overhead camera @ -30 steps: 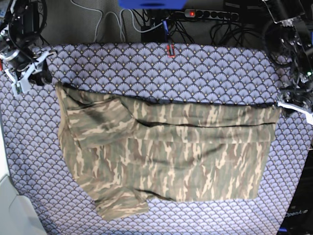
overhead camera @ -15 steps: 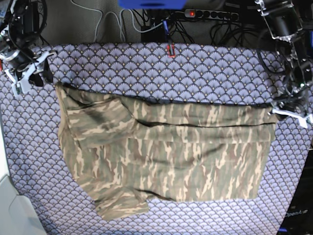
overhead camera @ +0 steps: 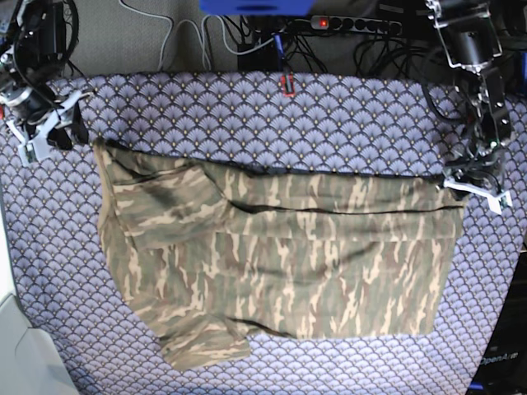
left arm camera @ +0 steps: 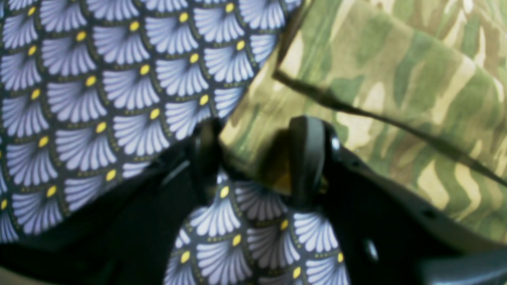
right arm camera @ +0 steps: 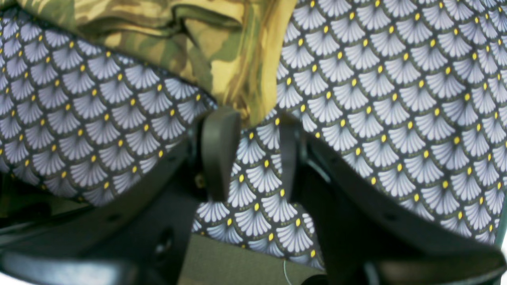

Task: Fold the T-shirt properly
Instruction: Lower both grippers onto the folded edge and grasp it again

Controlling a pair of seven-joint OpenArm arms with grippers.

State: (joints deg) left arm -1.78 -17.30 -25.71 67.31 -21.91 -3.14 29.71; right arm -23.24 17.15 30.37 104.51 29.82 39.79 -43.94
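The camouflage T-shirt (overhead camera: 280, 255) lies flat on the purple tablecloth (overhead camera: 329, 123), folded lengthwise, with a sleeve at the front left. My left gripper (overhead camera: 473, 185) is at the shirt's far right corner. In the left wrist view it (left arm camera: 257, 158) is open, with the corner of the shirt (left arm camera: 396, 79) lying between the jaws. My right gripper (overhead camera: 53, 132) is at the shirt's far left corner. In the right wrist view it (right arm camera: 253, 150) is open, with the tip of the shirt (right arm camera: 229, 51) just at the fingertips.
A power strip (overhead camera: 354, 25) and tangled cables lie behind the table's far edge. A small red object (overhead camera: 286, 84) sits at the far edge of the tablecloth. A white object (overhead camera: 16, 346) stands at the front left.
My left gripper has moved down toward the shirt's far right corner. My right gripper has shifted slightly. The shirt lies as before.
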